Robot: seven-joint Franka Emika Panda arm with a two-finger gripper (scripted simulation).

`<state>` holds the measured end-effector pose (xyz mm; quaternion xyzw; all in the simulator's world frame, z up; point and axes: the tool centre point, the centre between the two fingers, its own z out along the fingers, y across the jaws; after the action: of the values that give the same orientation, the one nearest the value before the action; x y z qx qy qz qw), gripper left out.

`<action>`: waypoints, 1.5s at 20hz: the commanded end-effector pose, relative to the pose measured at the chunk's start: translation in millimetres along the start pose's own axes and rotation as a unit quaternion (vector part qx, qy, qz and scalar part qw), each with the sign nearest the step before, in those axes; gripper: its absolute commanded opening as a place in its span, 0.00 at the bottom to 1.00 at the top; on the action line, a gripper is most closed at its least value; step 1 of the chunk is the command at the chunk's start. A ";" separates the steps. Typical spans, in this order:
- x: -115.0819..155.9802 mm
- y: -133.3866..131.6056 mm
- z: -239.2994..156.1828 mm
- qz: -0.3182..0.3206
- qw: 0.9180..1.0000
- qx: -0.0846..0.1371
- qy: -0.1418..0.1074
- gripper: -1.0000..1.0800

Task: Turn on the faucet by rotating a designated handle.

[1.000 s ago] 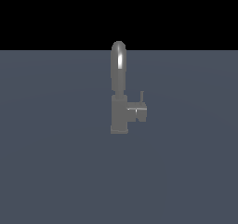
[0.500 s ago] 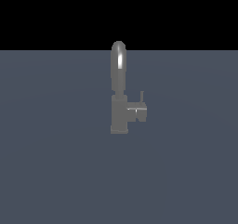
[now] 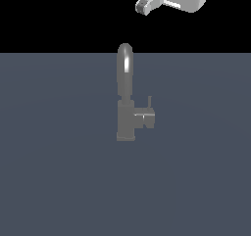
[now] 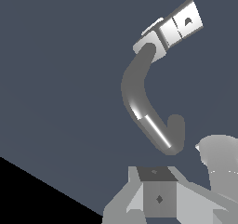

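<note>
The grey faucet (image 3: 126,118) stands upright on the slate floor, its glossy arched spout (image 3: 125,66) on top. The handle (image 3: 146,119) is a stubby knob on the exterior view's right of the base column, with a thin lever pin (image 3: 149,102) standing up from it. My gripper (image 3: 143,5) hangs high above the faucet, slightly to the exterior view's right and well apart from it. The wrist view looks down on the spout (image 4: 139,100), the base column (image 4: 149,45) and the handle (image 4: 183,25). The gripper (image 4: 158,197) shows there as one grey block with no gap visible.
A flat dark slate floor (image 3: 59,181) spreads all around the faucet. Black background lies beyond its far edge. A rounded pale part of the arm (image 4: 221,165) shows beside the gripper in the wrist view.
The gripper and hand have come into the exterior view at the top edge, where nothing showed before. The faucet and its handle have not moved.
</note>
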<state>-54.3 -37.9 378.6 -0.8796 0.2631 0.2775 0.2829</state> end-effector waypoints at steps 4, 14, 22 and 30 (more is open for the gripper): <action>39.5 5.4 4.9 0.050 0.996 0.051 -0.047 0.00; 115.7 25.9 29.4 0.153 0.965 0.156 -0.143 0.00; 171.3 49.4 66.8 0.239 0.914 0.243 -0.222 0.00; 201.9 65.7 101.3 0.295 0.866 0.298 -0.273 0.00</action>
<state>13.4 -81.4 164.6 -0.5382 0.4874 0.4802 0.4921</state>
